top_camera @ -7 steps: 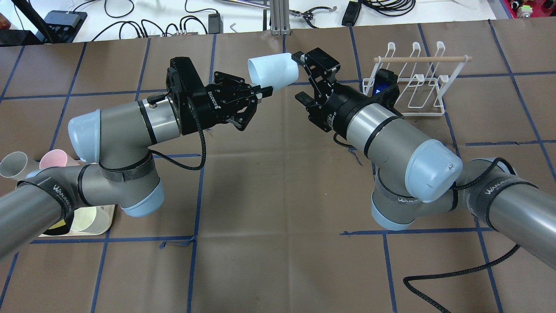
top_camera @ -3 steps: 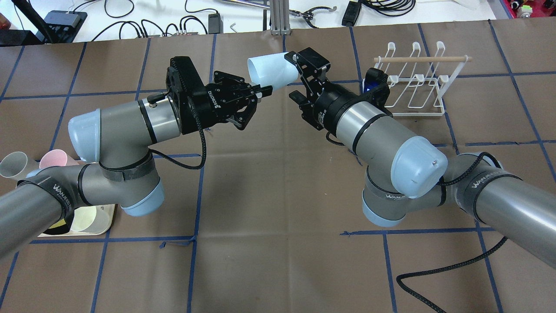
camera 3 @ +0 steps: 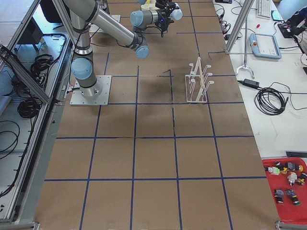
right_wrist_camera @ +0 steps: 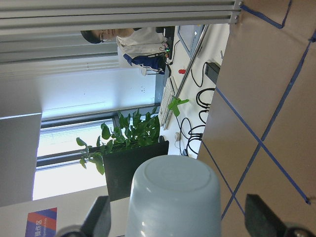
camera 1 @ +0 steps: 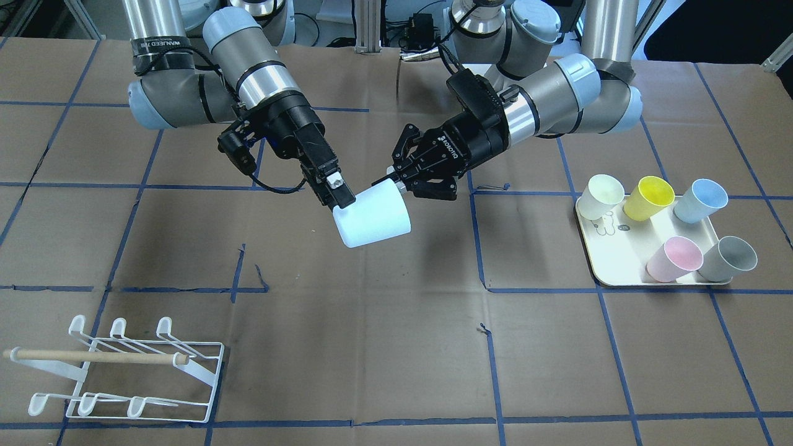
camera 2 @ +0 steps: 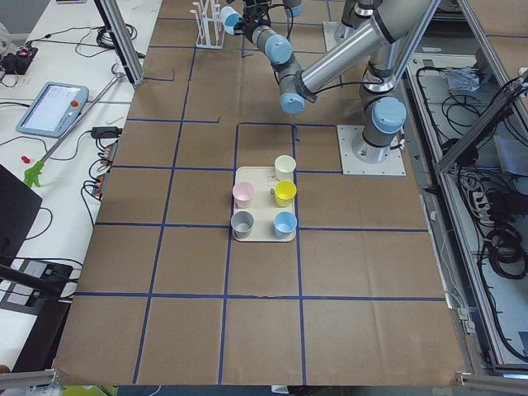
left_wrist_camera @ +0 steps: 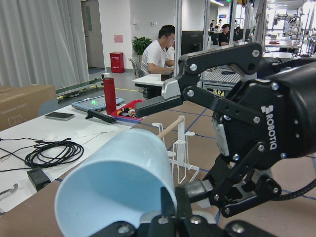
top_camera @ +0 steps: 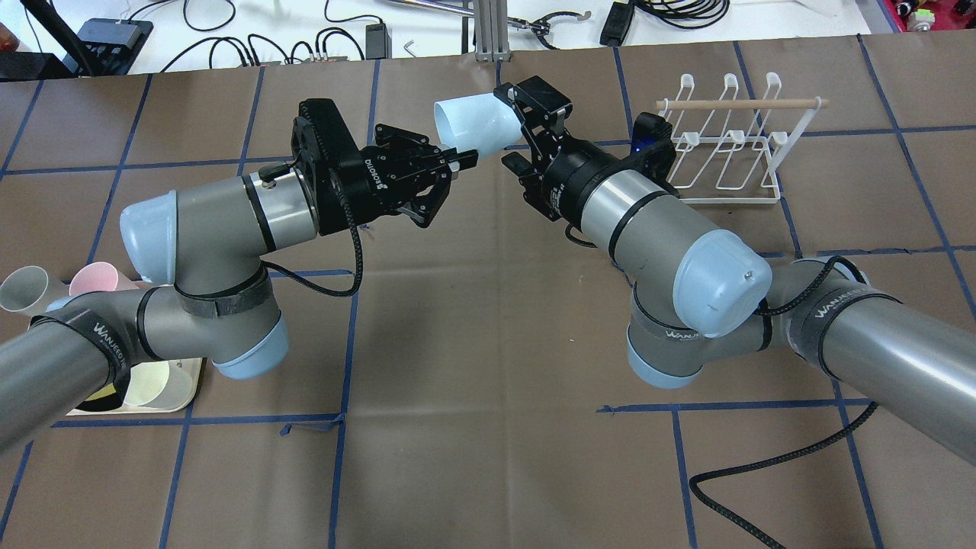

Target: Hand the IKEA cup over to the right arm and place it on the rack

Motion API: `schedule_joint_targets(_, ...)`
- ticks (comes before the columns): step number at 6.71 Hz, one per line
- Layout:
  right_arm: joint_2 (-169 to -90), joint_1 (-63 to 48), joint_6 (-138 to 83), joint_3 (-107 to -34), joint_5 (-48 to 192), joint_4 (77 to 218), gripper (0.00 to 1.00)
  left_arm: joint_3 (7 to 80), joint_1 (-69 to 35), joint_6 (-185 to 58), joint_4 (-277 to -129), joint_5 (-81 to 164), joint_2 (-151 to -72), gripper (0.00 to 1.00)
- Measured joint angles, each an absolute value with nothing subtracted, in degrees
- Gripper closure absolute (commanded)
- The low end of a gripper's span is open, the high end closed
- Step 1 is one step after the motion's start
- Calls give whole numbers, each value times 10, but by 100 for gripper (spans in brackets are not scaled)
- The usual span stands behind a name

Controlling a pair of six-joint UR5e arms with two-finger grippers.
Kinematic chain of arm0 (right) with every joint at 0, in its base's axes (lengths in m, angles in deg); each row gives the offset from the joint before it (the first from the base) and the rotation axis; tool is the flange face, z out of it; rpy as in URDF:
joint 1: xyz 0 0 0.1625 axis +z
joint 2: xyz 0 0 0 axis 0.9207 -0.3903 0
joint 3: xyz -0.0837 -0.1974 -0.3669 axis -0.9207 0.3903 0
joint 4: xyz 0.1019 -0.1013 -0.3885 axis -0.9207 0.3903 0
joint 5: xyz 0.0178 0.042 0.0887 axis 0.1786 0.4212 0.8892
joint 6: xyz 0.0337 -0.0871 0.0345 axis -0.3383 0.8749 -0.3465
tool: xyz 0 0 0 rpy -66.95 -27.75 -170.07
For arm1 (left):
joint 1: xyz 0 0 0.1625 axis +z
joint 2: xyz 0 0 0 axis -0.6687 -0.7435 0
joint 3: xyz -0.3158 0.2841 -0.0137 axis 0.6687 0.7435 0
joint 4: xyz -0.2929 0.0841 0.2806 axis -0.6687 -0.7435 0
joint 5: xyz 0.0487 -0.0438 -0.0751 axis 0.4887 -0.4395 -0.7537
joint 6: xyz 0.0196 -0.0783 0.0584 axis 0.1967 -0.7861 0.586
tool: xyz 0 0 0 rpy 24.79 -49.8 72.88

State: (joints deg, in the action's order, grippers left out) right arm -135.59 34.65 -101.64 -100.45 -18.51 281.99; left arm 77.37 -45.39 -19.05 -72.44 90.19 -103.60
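pale blue plastic cup (top_camera: pixel 476 122) is held in mid-air at upper centre, rim pinched by the left gripper (top_camera: pixel 463 158). right gripper (top_camera: pixel 512 131) jaws are spread wide astride its base. white wire rack (top_camera: pixel 740 104) is sited upper right, apart.

Cream tray (camera 1: pixel 619 257), five pastel cups (camera 1: pixel 648 198) on it

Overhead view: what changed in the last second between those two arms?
The right claw, open, slid toward the pale blue cup and now straddles its base, not yet closed. The left claw stays shut on the rim of the pale blue cup, which has not moved, nor has the rack.
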Motion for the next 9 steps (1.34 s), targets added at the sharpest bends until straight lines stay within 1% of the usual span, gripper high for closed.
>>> schedule_joint_targets(3,-1335,352,-1018,-982,-196,2821,5,773,-455,-190,-724,902,-1035,98)
schedule_joint_targets(7,-1326,366,-1018,-968,-212,2821,5,773,-455,-191,-724,903,-1034,94)
schedule_joint_targets(8,-1325,367,-1019,-968,-215,2821,11,773,-455,-191,-724,903,-1034,94)
schedule_joint_targets(9,-1325,367,-1019,-967,-215,2821,29,773,-455,-191,-724,903,-1033,94)
